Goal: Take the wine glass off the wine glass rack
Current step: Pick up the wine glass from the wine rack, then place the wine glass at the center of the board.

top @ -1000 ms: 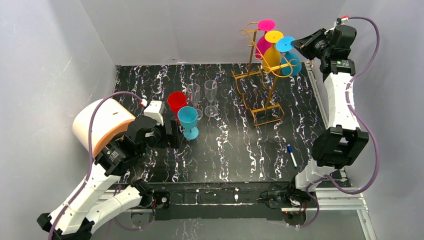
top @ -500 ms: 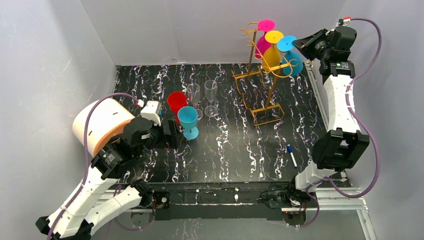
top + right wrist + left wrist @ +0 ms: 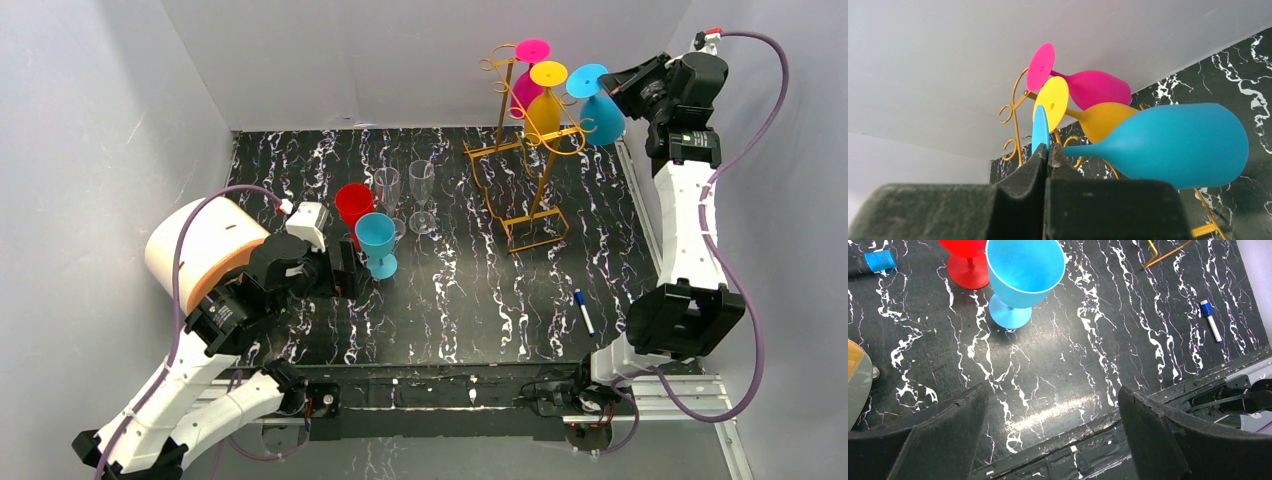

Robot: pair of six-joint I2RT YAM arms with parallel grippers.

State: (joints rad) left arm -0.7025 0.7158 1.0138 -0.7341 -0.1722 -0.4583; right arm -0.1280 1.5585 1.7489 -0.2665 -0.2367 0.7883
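1. The left gripper [image 3: 1052, 390] hangs well above the table [image 3: 480, 290], jaws spread wide and empty. It sits just beside an upright blue glass [image 3: 377, 240] and red glass [image 3: 353, 203], probably parked out of the way.
2. The rack [image 3: 530, 190] holds a pink glass [image 3: 525, 85] and a yellow glass [image 3: 545, 108] upside down. Their feet are caught in the top hooks, so the bowls hang.
3. The right gripper [image 3: 1047, 150] is clamped on the edge of the wine glass's foot. The glass is tilted, just right of the hooks and seemingly free of them. Gripping the thin foot suits sliding it out sideways.
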